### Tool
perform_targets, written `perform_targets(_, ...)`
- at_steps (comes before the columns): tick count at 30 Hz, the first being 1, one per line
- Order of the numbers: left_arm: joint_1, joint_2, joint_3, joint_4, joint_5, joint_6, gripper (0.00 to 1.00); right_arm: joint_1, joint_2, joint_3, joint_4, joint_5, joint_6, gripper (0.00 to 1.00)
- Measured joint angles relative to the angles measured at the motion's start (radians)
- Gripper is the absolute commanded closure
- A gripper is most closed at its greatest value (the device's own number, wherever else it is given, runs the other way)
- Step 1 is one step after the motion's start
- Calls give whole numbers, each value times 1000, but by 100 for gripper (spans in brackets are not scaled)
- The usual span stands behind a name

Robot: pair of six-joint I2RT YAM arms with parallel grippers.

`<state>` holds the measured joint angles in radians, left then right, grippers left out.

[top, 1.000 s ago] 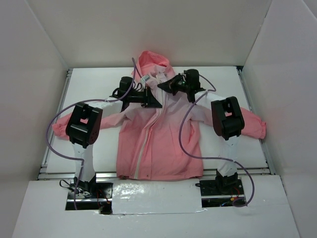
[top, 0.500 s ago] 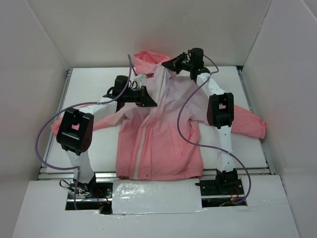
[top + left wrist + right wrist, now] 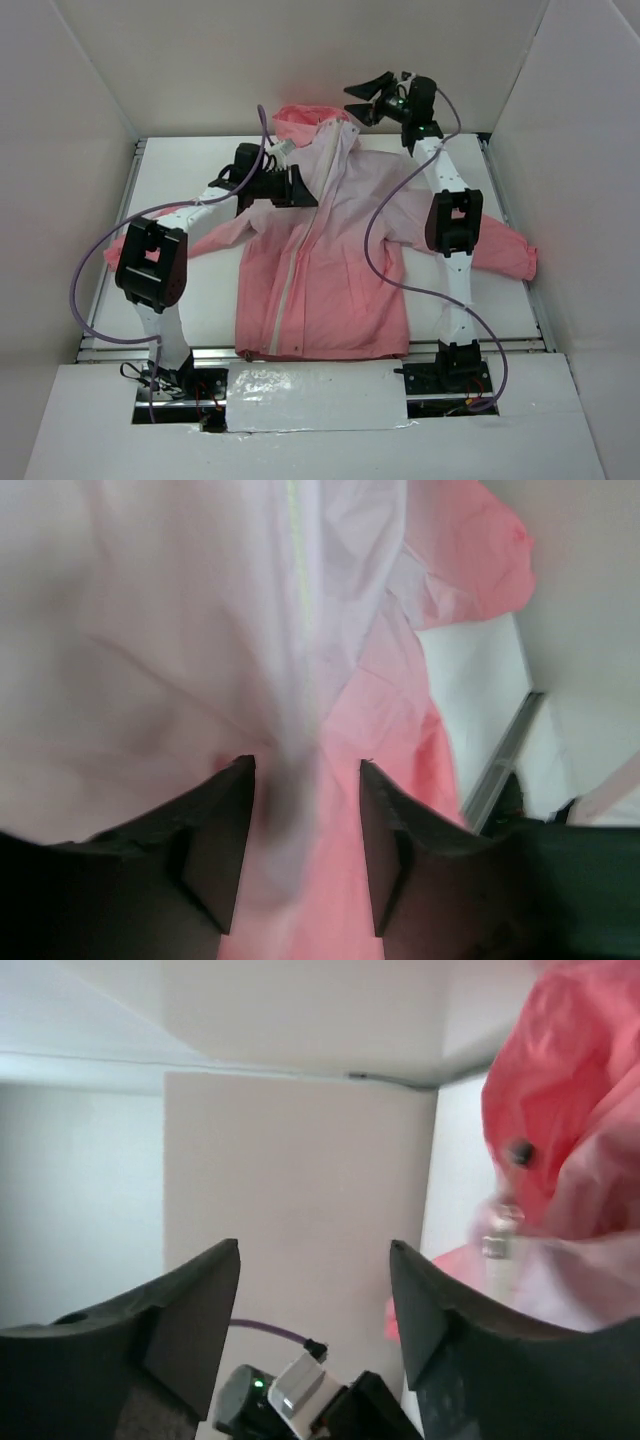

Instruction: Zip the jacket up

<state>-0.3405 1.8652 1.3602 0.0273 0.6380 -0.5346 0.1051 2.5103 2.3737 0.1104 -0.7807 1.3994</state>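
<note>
- Jacket (image 3: 330, 290) lies flat on the white bench (image 3: 190, 160), front side up. Hem at the near edge by the arm bases, hood (image 3: 300, 118) at the far end, sleeves spread out to both sides.
- Colour: pale lilac-pink at the chest, coral at the hem, cuffs and hood.
- Light zipper (image 3: 297, 255) runs as one line from the hem up to the collar, leaning to the right toward the top. The front panels meet along it. Cannot tell from these views how far up the teeth are joined.
- Left hand (image 3: 292, 190) is held above the jacket's chest, just left of the zipper line. In the left wrist view its fingers (image 3: 215, 850) stand a short way apart with the jacket's cloth seen beyond them. Creases in the fabric run in toward that gap, but the hand is open and not gripping the cloth.
- Right hand (image 3: 365, 100) is held high, beyond the collar and against the far wall (image 3: 200, 60), apart from the jacket. Its fingers (image 3: 190, 1310) are spread wide with nothing between them, only white wall behind.
- Right wrist view: the coral hood shows at the right edge, with a small dark snap (image 3: 518, 1150) on it.
- Purple cable (image 3: 366, 255) of the right arm loops over the jacket's right front.
</note>
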Motion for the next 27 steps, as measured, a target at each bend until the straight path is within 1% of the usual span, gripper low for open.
perform_targets(1, -4, 7, 23, -46, -13, -1, 34, -17, 0, 12, 18, 8, -5, 1)
perform_targets(2, -5, 12, 47, -99, -35, -11, 20, -35, -3, 23, 31, 13, -12, 0)
perform_targets(3, -8, 17, 77, -162, -79, -18, 15, -52, -8, 28, 34, 19, -33, 0)
perform_targets(6, -4, 31, 184, -358, -234, -60, 14, -100, -44, 30, -20, 41, -114, 0)
perform_targets(8, 24, 35, 260, -486, -331, -87, 14, -123, -90, 25, -92, 58, -175, 0)
perform_targets(9, 47, 35, 306, -560, -384, -102, 4, -129, -136, 5, -153, 72, -227, 0)
perform_targets(10, 61, 35, 343, -612, -445, -109, 1, -129, -190, -25, -212, 85, -276, 0)
perform_targets(13, 128, 27, 446, -752, -635, -139, 1, -111, -439, -188, -393, 165, -442, 0)
perform_targets(16, 165, -31, 496, -853, -792, -146, 1, -66, -772, -370, -585, 271, -609, 0)
perform_targets(18, 167, -104, 507, -896, -868, -142, 1, -29, -995, -454, -692, 346, -698, 0)
perform_targets(20, 161, -210, 478, -895, -906, -131, 1, 5, -1215, -526, -789, 422, -766, 0)
perform_targets(22, 152, -333, 430, -899, -925, -119, 1, 10, -1400, -555, -893, 495, -809, 0)
perform_targets(25, 138, -497, 378, -908, -961, -89, 1, 8, -1611, -569, -1020, 576, -840, 0)
perform_targets(27, 129, -593, 323, -916, -999, -62, 1, 8, -1696, -583, -1108, 607, -853, 0)
